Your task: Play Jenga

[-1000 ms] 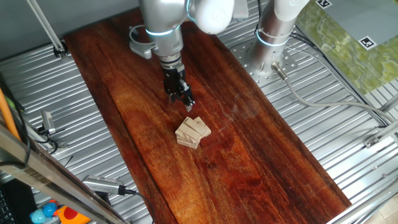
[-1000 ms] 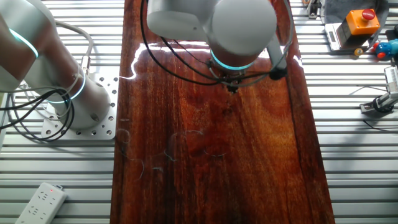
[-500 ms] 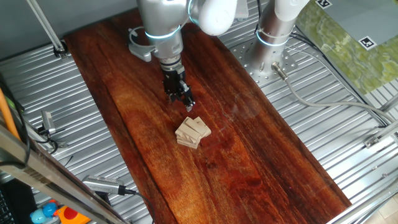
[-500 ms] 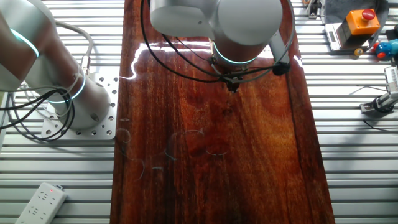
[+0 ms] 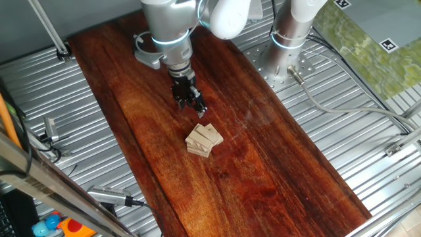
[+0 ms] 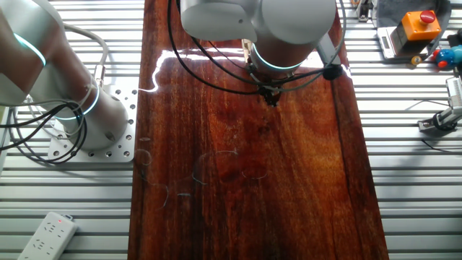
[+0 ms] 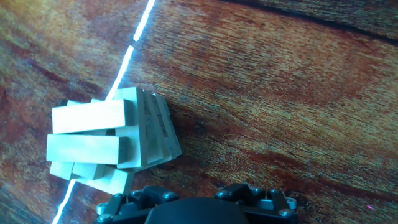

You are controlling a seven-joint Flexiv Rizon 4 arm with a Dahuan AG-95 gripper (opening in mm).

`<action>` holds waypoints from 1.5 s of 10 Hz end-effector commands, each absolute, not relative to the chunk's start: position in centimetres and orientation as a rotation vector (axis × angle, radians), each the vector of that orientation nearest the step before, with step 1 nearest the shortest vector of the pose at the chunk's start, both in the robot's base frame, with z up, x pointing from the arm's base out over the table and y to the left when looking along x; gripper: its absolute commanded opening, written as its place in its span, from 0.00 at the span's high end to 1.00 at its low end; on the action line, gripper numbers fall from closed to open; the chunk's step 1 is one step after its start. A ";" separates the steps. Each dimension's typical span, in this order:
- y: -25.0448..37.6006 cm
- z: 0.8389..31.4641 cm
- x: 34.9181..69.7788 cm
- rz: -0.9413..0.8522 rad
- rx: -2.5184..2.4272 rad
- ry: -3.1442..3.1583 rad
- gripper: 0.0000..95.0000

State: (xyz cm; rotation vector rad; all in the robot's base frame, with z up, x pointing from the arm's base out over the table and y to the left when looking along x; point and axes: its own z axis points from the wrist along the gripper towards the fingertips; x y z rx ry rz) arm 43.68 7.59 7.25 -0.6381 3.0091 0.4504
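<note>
The Jenga point(image 5: 204, 139) is a small stack of pale wooden blocks in crossed layers on the dark wood board point(image 5: 263, 178). The hand view shows the Jenga point(image 7: 106, 143) at the left, its top blocks fanned out unevenly. My gripper point(image 5: 197, 107) hangs just beyond the stack toward the board's far end, apart from it and holding nothing. Its fingers are wide open. In the other fixed view the gripper point(image 6: 271, 100) pokes out below the arm's wrist, and the arm hides the stack.
The board lies on a ribbed metal table point(image 5: 342, 138). The arm's base point(image 5: 289, 39) stands at the back right with cables point(image 5: 329, 105). Small tools point(image 5: 108, 195) lie left of the board, and a power strip point(image 6: 47, 232) and an orange button box point(image 6: 419, 25) sit off it.
The gripper has stayed where it was. The blocks have not moved.
</note>
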 end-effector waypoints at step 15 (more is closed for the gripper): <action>7.6 7.3 43.7 0.491 -0.620 2.968 0.20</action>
